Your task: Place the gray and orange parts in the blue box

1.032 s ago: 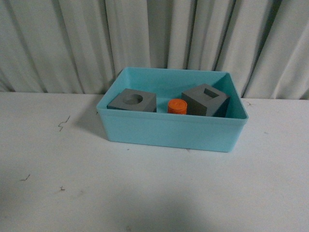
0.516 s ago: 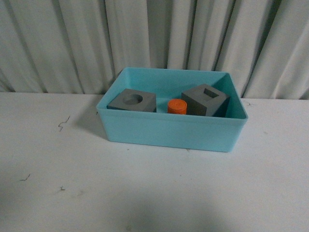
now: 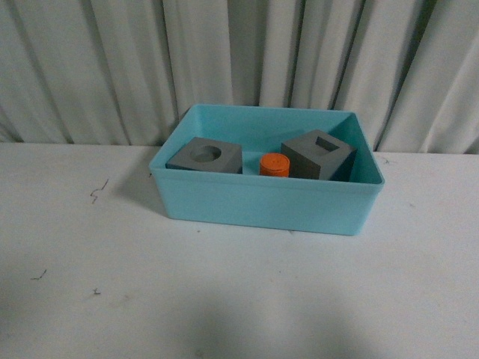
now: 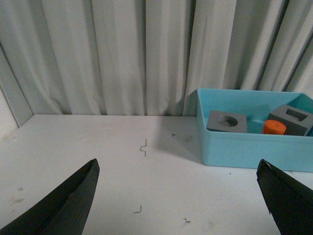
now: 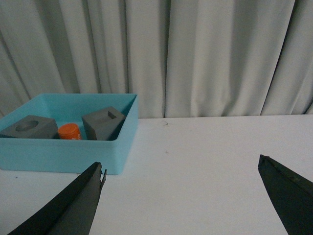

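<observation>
Left gripper (image 4: 178,196) fingers spread wide, right gripper (image 5: 181,196) fingers spread wide, both holding nothing

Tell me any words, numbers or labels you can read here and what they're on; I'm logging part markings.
None can be read.
Orange cylinder: no digits legible in any view; too small to tell.
Gray cubes: no markings visible.
Blue box: plain, no label visible.

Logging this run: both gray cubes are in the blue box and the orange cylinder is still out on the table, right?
Not quite. The orange cylinder is in the blue box too, between the two gray cubes, as the front view shows.
</observation>
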{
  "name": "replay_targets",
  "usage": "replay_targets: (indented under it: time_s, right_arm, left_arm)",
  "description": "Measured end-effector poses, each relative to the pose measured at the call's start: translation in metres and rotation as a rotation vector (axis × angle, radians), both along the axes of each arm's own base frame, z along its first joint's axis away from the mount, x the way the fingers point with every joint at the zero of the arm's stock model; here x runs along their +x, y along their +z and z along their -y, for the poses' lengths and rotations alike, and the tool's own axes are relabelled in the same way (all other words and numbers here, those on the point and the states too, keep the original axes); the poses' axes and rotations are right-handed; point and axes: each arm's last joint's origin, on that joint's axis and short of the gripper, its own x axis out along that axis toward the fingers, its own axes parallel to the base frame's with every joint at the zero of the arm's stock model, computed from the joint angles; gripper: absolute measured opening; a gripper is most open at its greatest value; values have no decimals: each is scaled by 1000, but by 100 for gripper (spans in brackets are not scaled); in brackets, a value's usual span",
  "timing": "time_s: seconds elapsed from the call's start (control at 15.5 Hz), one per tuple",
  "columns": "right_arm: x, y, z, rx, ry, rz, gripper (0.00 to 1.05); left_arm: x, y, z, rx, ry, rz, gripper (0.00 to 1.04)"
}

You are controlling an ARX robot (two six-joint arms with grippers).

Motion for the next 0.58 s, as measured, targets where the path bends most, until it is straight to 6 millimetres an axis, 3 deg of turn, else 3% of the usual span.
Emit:
replay_targets:
  time_s: [0.58]
  right_arm:
    - [0,0,0,0,0,0,98]
  left_arm:
    - [0,0,0,0,0,0,98]
